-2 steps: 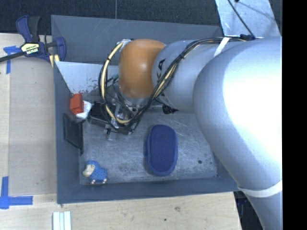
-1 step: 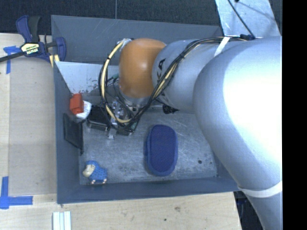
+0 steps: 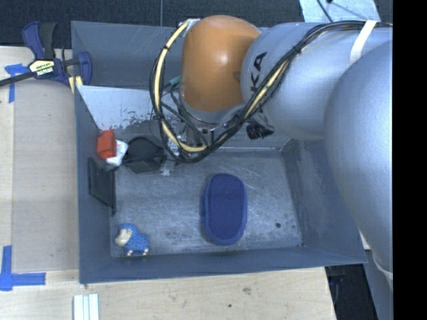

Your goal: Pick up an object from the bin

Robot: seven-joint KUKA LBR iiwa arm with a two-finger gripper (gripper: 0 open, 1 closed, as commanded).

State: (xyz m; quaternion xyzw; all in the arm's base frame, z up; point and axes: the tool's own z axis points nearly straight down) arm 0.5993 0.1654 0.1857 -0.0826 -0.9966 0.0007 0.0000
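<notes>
Arm (image 3: 320, 79): orange wrist cover (image 3: 213, 62) above the bin's (image 3: 167, 209) back left.
End effector (image 3: 168, 160): beside a black lump (image 3: 142, 156); grip state I cannot tell.
Centre floor: blue oval pad (image 3: 225, 209).

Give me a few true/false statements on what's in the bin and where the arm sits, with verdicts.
1. A blue oval pad lies flat on the floor of the bin, apart from the other things. True.
2. The small blue-and-cream toy lies against the far wall. False: it lies in the near left corner.
3. An orange-and-white thing lies by the left wall, next to a black thing. True.
4. The arm's orange wrist cover hangs over the blue oval pad. False: it is over the far left part of the bin, beside the black thing, and the pad lies uncovered nearer the camera.
</notes>
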